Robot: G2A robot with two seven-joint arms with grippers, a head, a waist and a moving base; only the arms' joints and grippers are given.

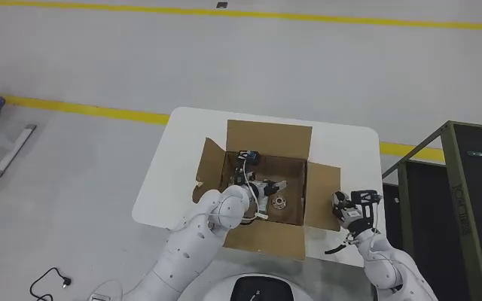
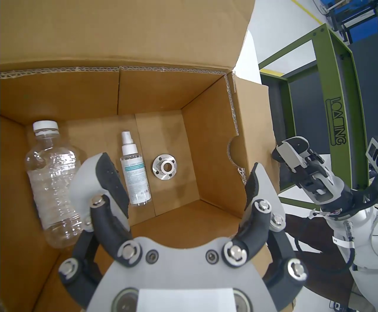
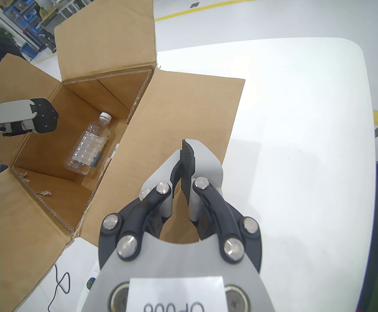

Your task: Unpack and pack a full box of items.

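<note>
Mid-frame in the top view, the left gripper hangs released over the cardboard box holding a plastic bottle, spray bottle and metal flange; at lower right, the right gripper is clenched, empty.

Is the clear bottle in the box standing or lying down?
Lying down; the clear bottle rests lengthwise on the floor of the box.

This is an industrial hall, something like a warehouse workshop. A wide, smooth grey floor carries yellow lines, one far off at 12 o'clock of the white worktop and one passing at 10 o'clock. A green steel frame with dark panels stands at 3 o'clock. Racks of blue bins fill the background. A cable lies on the floor at 8 o'clock.
</note>
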